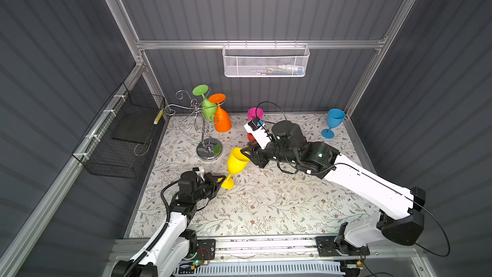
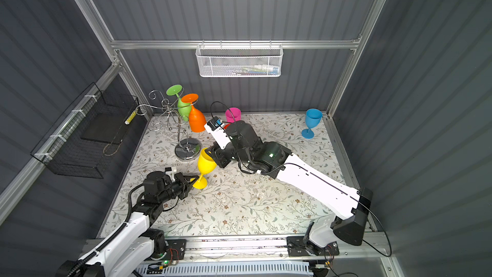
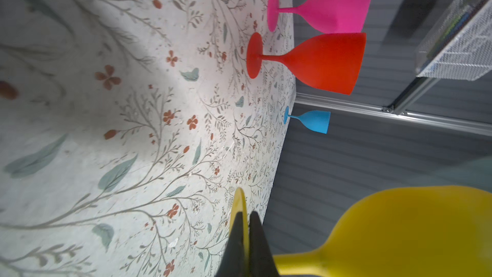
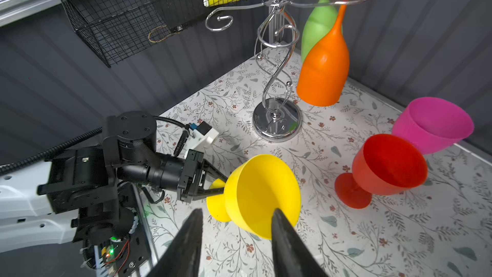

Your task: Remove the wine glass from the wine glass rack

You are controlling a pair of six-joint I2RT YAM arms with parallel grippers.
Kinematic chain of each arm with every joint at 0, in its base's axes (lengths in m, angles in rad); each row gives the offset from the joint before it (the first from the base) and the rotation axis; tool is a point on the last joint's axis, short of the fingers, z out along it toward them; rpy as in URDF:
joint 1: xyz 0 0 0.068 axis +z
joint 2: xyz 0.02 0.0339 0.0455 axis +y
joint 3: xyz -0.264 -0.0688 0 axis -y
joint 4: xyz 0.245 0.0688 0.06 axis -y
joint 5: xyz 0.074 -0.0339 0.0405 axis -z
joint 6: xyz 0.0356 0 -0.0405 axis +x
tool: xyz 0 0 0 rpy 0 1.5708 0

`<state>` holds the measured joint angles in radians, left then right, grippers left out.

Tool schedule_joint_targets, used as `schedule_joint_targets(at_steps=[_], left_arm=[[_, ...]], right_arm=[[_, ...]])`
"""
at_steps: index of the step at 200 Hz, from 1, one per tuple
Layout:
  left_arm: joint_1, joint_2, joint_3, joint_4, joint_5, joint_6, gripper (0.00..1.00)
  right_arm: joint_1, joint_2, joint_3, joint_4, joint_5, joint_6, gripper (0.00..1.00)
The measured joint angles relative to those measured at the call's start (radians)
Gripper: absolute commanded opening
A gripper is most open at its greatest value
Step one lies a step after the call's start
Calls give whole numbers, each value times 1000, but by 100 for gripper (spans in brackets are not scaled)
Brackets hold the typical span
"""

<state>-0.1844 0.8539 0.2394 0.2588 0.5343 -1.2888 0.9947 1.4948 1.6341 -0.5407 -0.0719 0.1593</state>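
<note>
Yellow plastic glows under the lights as the yellow wine glass (image 1: 235,159) sits clear of the wine glass rack (image 1: 210,151). It is tilted and held just beside the rack's round chrome base, on the side nearer the arms' mounts, as we see in both top views. The left tool (image 3: 247,218) is pinched shut on the thin edge of the glass's foot, with a dark finger on either face of the disc in the left wrist view. The right tool (image 4: 237,211) waits at the bowl's rim with its jaws parted and grips nothing. One of its fingers (image 4: 286,241) crosses in front of the rim and the other stands clear of the glass. The foot is held above the floral bench (image 1: 266,203). On the rack, an orange glass (image 1: 222,121) and a green glass (image 1: 208,109) hang upside down from neighbouring curled arms, their bowls overlapping in our view. A red glass (image 4: 388,166) and a pink glass (image 4: 434,126) stand upright near the rack, on its side away from the black wire basket (image 1: 119,134). A blue glass (image 1: 334,121) stands upright well apart from the rack.
</note>
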Motion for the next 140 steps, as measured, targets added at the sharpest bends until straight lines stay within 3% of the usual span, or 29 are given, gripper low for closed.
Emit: schedule_joint_targets(at_steps=[61,140], left_arm=[[0,26,-18,200,55,14,0],[0,41,-29,282,69,19,0]], right_arm=[[12,105,84,-171,-49,42,43],[61,168,168,-245,-48,26,38]])
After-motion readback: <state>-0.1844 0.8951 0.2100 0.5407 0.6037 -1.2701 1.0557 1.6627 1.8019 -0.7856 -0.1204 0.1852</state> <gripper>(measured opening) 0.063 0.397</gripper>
